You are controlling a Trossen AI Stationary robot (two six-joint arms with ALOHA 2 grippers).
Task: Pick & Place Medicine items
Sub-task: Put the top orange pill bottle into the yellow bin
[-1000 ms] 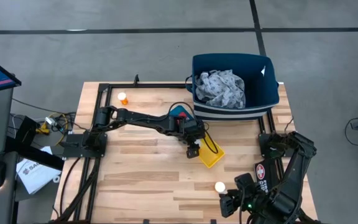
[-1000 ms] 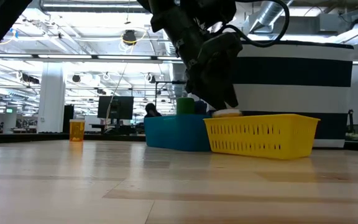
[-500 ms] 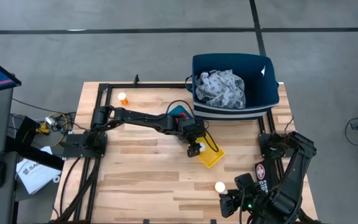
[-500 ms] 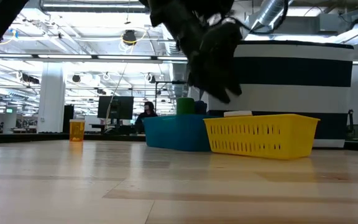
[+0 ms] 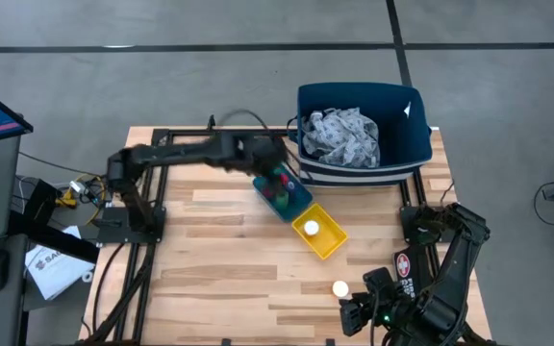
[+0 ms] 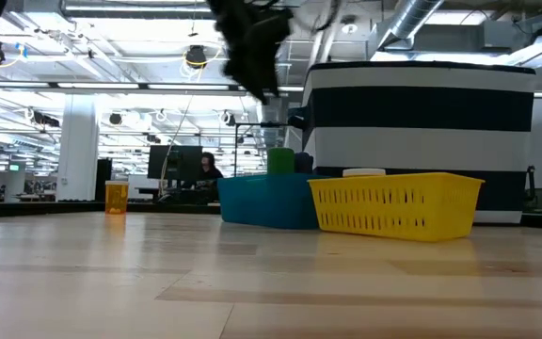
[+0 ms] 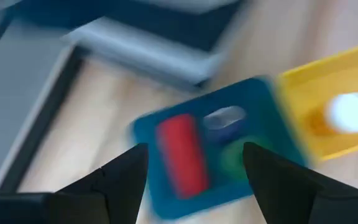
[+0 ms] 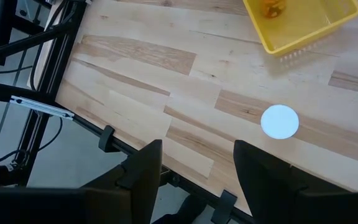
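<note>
Two trays sit side by side at mid-table: a blue tray (image 5: 282, 192) and, touching its corner, a yellow tray (image 5: 327, 240). Three white-capped orange pill bottles can be counted. One stands inside the yellow tray (image 5: 310, 228); one stands alone near the table's far left corner (image 5: 190, 151); one stands on the bare wood near the front edge (image 5: 339, 287), just ahead of the right gripper (image 8: 194, 162). The blue tray holds three items: one red bottle (image 7: 182, 152) lying flat, one green bottle (image 7: 234, 158) and one small blue box (image 7: 225, 118) beside them.

The left gripper (image 7: 194, 162) hangs above the blue tray's far end, next to the large navy bin (image 5: 362, 159), its two fingers spread wide with nothing between them. The right gripper waits high at the front right corner of the table, its fingers also apart and empty.

One grey-blue patterned cloth (image 5: 342, 135) fills the bin. In the low view, a person (image 6: 207, 169) sits at a desk far across the room.
</note>
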